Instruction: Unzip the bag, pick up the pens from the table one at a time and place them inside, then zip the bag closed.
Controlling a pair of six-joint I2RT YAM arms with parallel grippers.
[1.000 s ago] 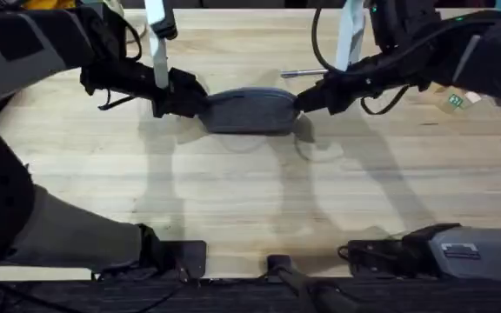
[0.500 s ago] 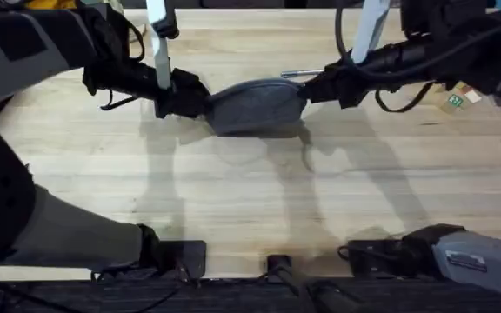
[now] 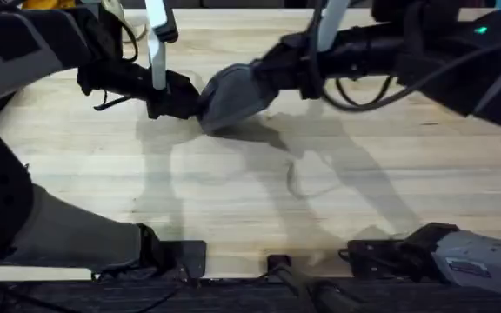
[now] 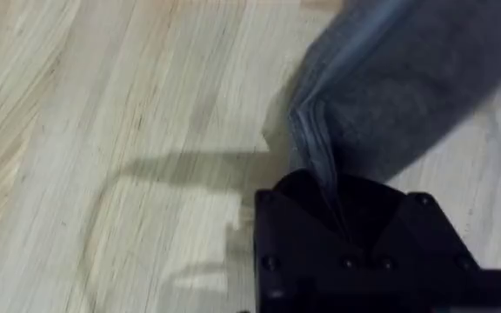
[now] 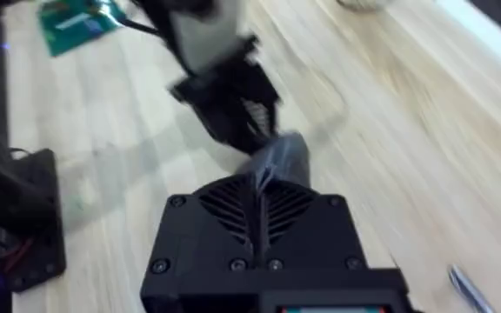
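Bag [image 3: 230,96], grey felt pouch, sits at the far middle of the worktop [image 3: 233,200], bunched up and tilted, its right end lifted higher than the left. Left hand [image 3: 188,103] clenched on the bag's left end; in the left wrist view the black fingers [image 4: 355,235] pinch a folded fabric edge of the bag [image 4: 407,87]. Right hand [image 3: 263,76] grasps the bag's right end, reaching across from the right; in the right wrist view the grey fabric [image 5: 278,161] is pinched between its fingers. One silver pen [image 5: 470,289] lies on the worktop near the right hand.
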